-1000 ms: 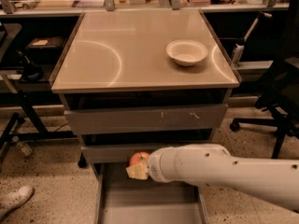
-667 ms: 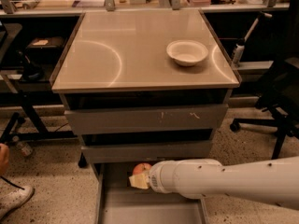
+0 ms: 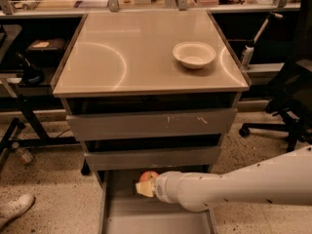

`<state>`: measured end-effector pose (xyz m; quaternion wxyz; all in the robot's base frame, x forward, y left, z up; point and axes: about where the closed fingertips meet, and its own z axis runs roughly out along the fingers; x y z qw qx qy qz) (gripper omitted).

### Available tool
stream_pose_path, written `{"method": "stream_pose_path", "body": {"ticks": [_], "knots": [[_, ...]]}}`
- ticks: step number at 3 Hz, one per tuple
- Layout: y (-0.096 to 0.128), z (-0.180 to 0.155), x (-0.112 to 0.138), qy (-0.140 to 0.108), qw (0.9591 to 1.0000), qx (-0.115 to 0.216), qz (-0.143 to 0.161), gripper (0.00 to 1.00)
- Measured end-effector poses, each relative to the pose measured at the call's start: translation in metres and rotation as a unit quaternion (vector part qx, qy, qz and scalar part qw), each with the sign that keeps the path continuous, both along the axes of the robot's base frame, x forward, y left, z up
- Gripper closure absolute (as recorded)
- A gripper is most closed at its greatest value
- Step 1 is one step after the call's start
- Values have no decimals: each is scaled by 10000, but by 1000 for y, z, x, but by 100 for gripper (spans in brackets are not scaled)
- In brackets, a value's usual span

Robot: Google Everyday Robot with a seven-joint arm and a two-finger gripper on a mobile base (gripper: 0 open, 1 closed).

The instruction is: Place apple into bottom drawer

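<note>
The red-orange apple (image 3: 149, 175) sits in my gripper (image 3: 145, 185), just under the front of the middle drawer and over the back part of the open bottom drawer (image 3: 146, 219). The gripper is shut on the apple, with a pale fingertip (image 3: 144, 188) showing below it. My white arm reaches in from the lower right and covers the drawer's right side. The bottom drawer is pulled out and its grey floor is bare.
A white bowl (image 3: 194, 54) stands on the cabinet's tan top (image 3: 131, 57). Two shallower grey drawers (image 3: 151, 125) sit above, slightly open. A black office chair (image 3: 292, 106) stands to the right, a black stand (image 3: 19, 126) and a white shoe (image 3: 14, 208) to the left.
My arm has dropped lower, carrying the apple down from the middle drawer's front to just over the back of the bottom drawer.
</note>
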<state>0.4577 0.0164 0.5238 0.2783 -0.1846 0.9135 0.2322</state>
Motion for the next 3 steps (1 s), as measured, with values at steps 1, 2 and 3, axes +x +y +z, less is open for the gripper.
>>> {"method": "stream_pose_path", "body": {"ticks": [1,2,3], "knots": [[0,0,0,1,10000,0,1,100],[0,-31,-2,245,9996,105,-132,100],[-14,-79,4,423,9979,241,-416,100]]}}
